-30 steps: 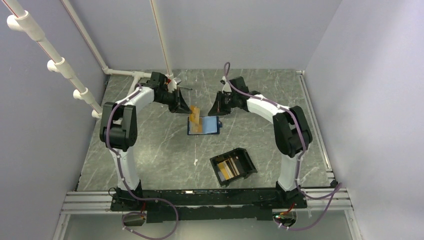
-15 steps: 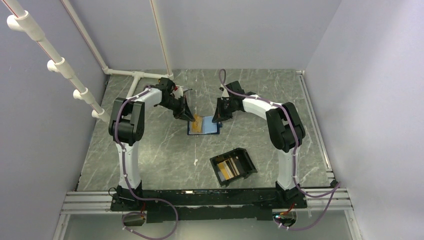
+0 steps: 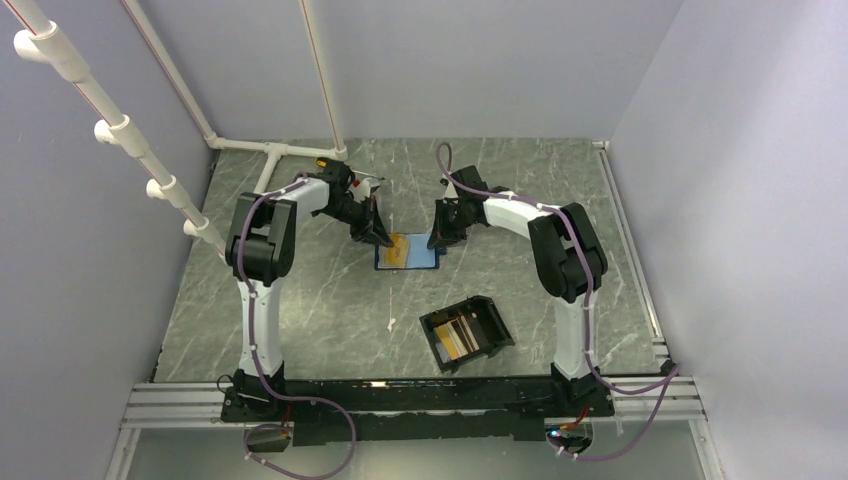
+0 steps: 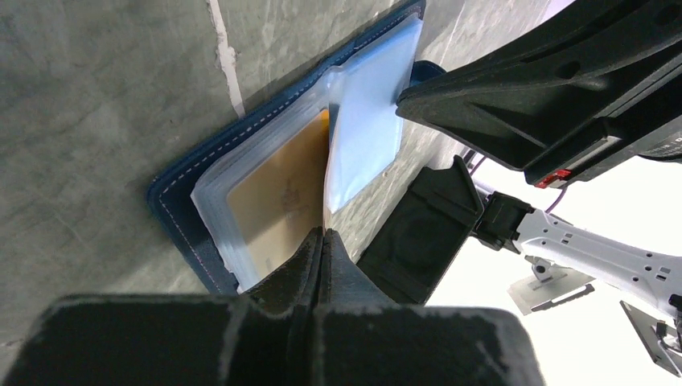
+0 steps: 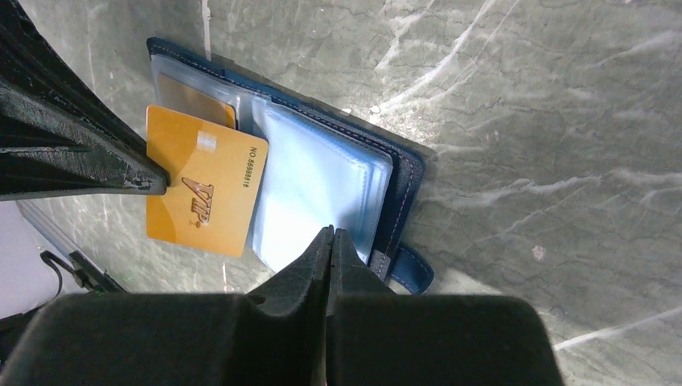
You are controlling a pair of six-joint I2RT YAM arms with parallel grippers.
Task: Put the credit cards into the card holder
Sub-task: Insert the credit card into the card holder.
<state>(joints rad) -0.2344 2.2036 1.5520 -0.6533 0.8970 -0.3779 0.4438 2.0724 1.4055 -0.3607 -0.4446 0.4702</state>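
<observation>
Looking down from the overhead view, I am taking the dark blue wallet (image 3: 422, 254) as the landmark. It is lying open on the bench (image 3: 300, 300) with its clear sleeves (image 5: 318, 185) facing up.

- **Left arm:** The left fingers (image 4: 312, 256) are resting at the wallet's left edge. They are pressed together and clamping one credit card (image 5: 205, 193) by one edge.
- **Held card:** This orange card is lying over the wallet's left half. The right wrist view is showing its printed face, and the left wrist view is showing only its thin edge. I cannot tell whether it is touching the sleeves.
- **Card in the wallet:** A second gold card (image 4: 277, 197) is sitting inside a sleeve on the wallet's left half, partly beneath the held card.
- **Right arm:** The right fingers (image 5: 315, 261) are standing at the wallet's right side, closed on each other with nothing between them. Their tips are meeting the edge of the clear sleeves on the right half. I cannot tell whether they are pressing down.
- **Box:** The black box (image 3: 495, 322) is lying well apart from the wallet, on the side nearer the arm bases and a little to the right. It is turned at an angle to the wallet.
- **Cards in the box:** Gold cards (image 3: 458, 340) are showing inside the black box.
</observation>
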